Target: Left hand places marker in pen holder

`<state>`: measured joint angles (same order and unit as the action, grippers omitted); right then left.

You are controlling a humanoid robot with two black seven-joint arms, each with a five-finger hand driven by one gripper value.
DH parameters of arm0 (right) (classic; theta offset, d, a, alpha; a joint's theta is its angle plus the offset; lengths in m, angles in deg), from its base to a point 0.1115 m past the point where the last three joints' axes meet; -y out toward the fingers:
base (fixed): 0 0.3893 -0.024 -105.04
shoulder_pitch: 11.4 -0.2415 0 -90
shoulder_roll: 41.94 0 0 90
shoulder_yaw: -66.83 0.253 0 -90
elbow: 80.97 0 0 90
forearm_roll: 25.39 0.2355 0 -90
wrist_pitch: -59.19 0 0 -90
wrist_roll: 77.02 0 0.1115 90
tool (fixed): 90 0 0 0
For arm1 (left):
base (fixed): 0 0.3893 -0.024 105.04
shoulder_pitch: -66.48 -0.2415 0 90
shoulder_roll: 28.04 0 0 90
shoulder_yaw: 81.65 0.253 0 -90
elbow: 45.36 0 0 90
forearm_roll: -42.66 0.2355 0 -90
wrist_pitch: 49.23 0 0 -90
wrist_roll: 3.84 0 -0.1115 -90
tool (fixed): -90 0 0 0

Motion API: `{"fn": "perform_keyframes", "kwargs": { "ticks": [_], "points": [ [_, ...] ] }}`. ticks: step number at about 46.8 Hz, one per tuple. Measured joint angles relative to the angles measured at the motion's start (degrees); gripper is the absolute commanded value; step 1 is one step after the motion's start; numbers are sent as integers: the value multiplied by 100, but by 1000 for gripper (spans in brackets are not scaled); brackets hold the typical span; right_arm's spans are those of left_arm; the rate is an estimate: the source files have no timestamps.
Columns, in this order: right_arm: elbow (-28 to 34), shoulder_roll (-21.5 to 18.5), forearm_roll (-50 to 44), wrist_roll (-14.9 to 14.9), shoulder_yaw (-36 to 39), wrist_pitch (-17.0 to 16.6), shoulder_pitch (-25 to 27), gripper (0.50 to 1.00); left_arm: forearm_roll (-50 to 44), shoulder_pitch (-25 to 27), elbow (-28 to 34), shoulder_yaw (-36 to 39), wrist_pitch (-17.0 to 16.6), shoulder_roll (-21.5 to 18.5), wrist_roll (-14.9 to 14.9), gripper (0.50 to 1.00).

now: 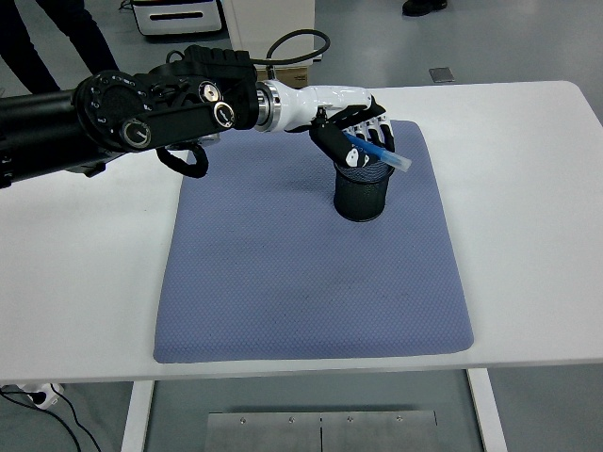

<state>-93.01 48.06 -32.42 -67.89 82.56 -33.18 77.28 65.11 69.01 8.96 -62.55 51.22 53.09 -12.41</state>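
Marker (375, 152): blue, gripped in curled left hand (353, 137), lying tilted across the mouth of the pen holder (364, 189) (black mesh, far-right part of the bench's mat (283, 282)). Carried over; tipping and release remain.

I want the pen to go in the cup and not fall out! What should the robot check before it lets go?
1. Left hand holding the marker: ok, fingers closed on it.
2. Hand above the pen holder: ok, over its opening.
3. Marker pointing down into the holder: not ok, it lies tilted, its tip past the far rim.
4. Holder upright on the blue mat: ok.
5. Holder empty inside: cannot tell, hand covers it.
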Motion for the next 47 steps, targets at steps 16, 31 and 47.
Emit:
{"fn": "perform_keyframes", "kwargs": {
  "ticks": [16,31,47],
  "points": [
    [0,0,0,0,0,0,-1,1000,-491,-445,-332,-350,-92,276,-88,505],
    [0,0,0,0,0,0,2,1000,-979,-796,-478,-535,-501,479,-290,508],
    [0,0,0,-1,-1,-1,-2,1000,-1904,-1026,-484,-589,-702,666,-680,531]
  ]
}}
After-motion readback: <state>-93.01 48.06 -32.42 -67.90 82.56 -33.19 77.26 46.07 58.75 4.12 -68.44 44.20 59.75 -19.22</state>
